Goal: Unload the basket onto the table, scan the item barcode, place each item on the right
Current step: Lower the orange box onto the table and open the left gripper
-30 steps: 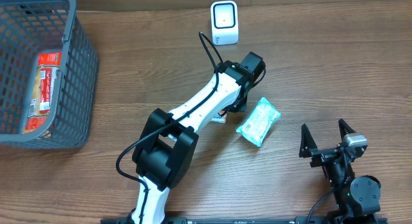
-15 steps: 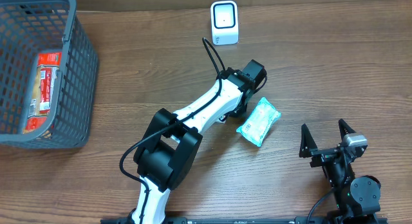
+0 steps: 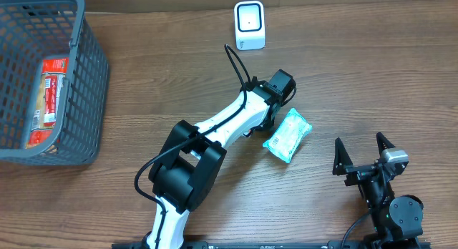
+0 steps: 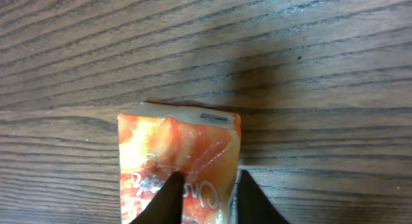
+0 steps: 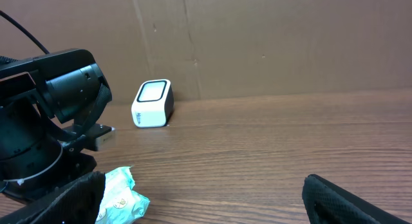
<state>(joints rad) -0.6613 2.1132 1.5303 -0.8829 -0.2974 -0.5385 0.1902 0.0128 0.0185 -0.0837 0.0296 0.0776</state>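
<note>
An orange snack packet [image 4: 179, 153] lies flat on the wooden table in the left wrist view. My left gripper [image 4: 209, 195] reaches down onto it. One finger presses on its printed face and the other sits at its right edge, so the jaws are slightly open at the packet's right part. From overhead, the left gripper [image 3: 265, 121] hides nearly all of this packet. The white barcode scanner [image 3: 250, 24] stands at the far edge, also visible as the scanner [image 5: 152, 103]. My right gripper [image 3: 363, 154] rests open and empty at the near right.
A teal packet [image 3: 288, 135] lies just right of the left gripper and shows as the teal packet [image 5: 119, 198] by the right gripper's left finger. A grey basket [image 3: 89, 70] at the far left holds a red packet [image 3: 49, 91].
The left gripper shifted slightly right over the orange packet, covering more of it, and its jaws stayed slightly open. The right arm has not moved.
</note>
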